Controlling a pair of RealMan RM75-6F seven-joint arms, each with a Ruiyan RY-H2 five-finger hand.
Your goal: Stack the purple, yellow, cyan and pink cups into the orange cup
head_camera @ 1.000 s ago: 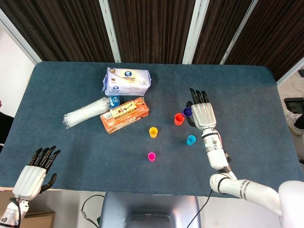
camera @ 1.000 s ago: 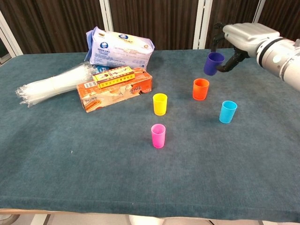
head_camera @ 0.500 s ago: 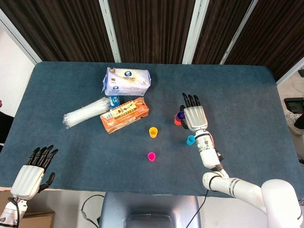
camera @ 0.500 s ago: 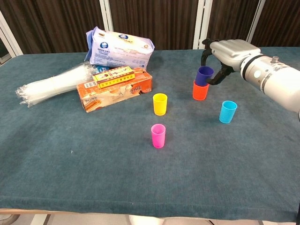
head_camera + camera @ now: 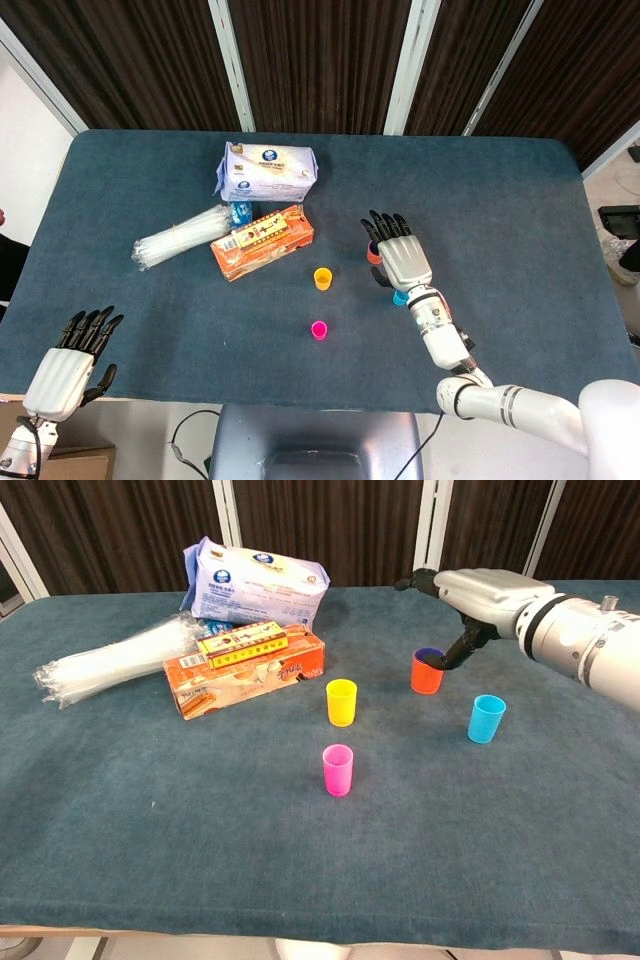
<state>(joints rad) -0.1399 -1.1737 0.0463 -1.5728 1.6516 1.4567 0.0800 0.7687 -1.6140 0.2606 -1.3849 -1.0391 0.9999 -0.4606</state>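
Dark curtains behind a teal table [image 5: 520,200]. Head view: right hand [image 5: 398,258] spread over the orange cup [image 5: 373,256], holding nothing; left hand [image 5: 68,365] open at table's near edge. Chest view: purple cup [image 5: 430,655] nested in orange cup; yellow cup [image 5: 341,701], pink cup [image 5: 338,769], cyan cup [image 5: 487,718] stand apart.

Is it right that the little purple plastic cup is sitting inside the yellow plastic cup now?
Not quite. The little purple plastic cup is sitting inside the orange plastic cup, not the yellow one. The chest view shows its purple rim just inside the orange cup, under the right hand. The yellow plastic cup stands by itself with nothing in it.
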